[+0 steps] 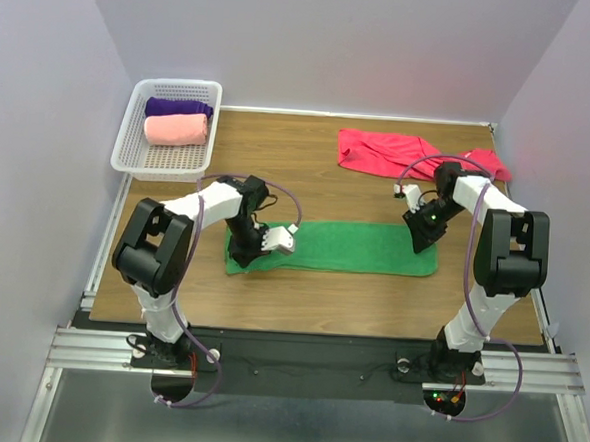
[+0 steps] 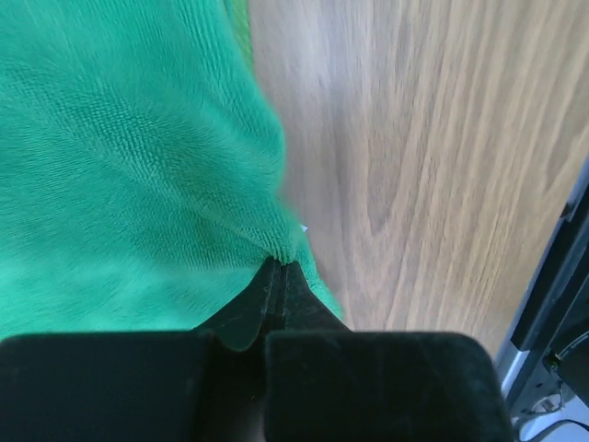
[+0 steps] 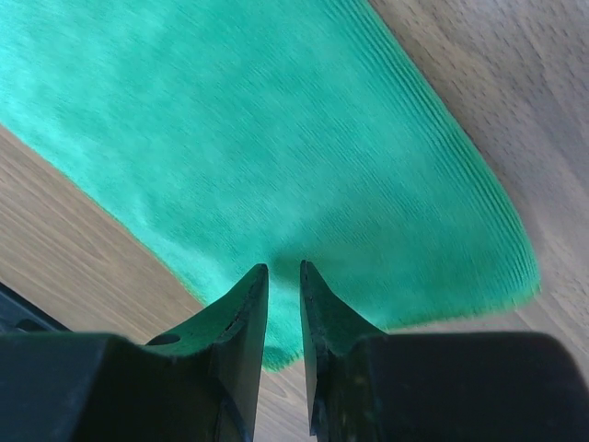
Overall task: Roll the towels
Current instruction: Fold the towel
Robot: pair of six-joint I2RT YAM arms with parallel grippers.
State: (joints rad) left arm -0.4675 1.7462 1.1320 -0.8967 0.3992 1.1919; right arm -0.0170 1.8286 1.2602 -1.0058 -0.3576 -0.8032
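Note:
A green towel (image 1: 344, 246) lies flat as a long strip across the middle of the table. My left gripper (image 1: 241, 258) is at its left end, shut on a pinched fold of the green cloth (image 2: 120, 166) right at the fingertips (image 2: 279, 262). At the strip's right end, my right gripper (image 1: 419, 244) is pointed down onto the towel (image 3: 276, 138). Its jaws (image 3: 283, 269) stand narrowly open with only flat cloth under the gap. A crimson towel (image 1: 389, 152) lies crumpled at the back right. Purple (image 1: 177, 108) and salmon-pink (image 1: 175, 129) rolled towels sit in the basket.
The white mesh basket (image 1: 129, 143) stands at the back left corner, against the left wall. Bare wooden tabletop (image 1: 307, 187) shows between the green strip and the crimson towel. Walls close in on both sides.

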